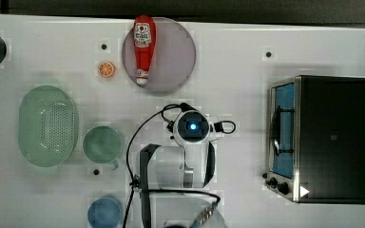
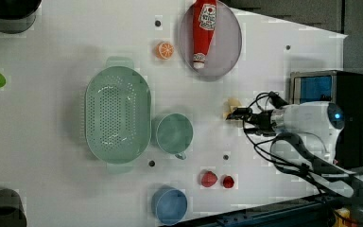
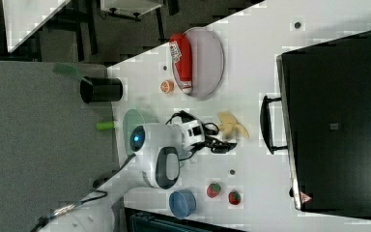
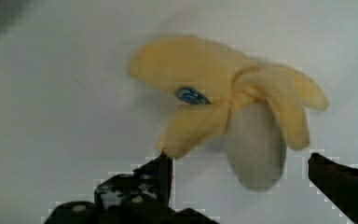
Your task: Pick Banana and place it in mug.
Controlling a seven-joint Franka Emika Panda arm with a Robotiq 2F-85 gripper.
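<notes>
The robot's gripper (image 4: 240,175) is wide open and holds nothing. In the wrist view its two dark fingers (image 4: 161,175) stand far apart, with the banana (image 4: 228,105) lying on the white table (image 4: 51,116) just past them. One yellow peel flap comes right up to the tip of one finger, though it is hard to tell if they touch. The pale peeled end of the banana points into the gap between the fingers.

In the left view the gripper (image 2: 238,113) sits just beside the banana (image 2: 231,105), and the mug (image 2: 172,134) stands well apart from them, toward the left view's left. The mug is light green and touches, or nearly touches, the big green colander (image 2: 117,116) (the one full of little holes). A blue cup (image 2: 169,205) stands near the lower edge of the left view, with two small red strawberries (image 2: 216,179) close by.

In the right view the banana (image 3: 232,126) lies between the gripper (image 3: 222,145) and the black toaster oven (image 3: 338,125). A red ketchup bottle (image 3: 182,63) lies on a grey plate (image 3: 207,63), with an orange slice (image 3: 166,86) beside the plate.
</notes>
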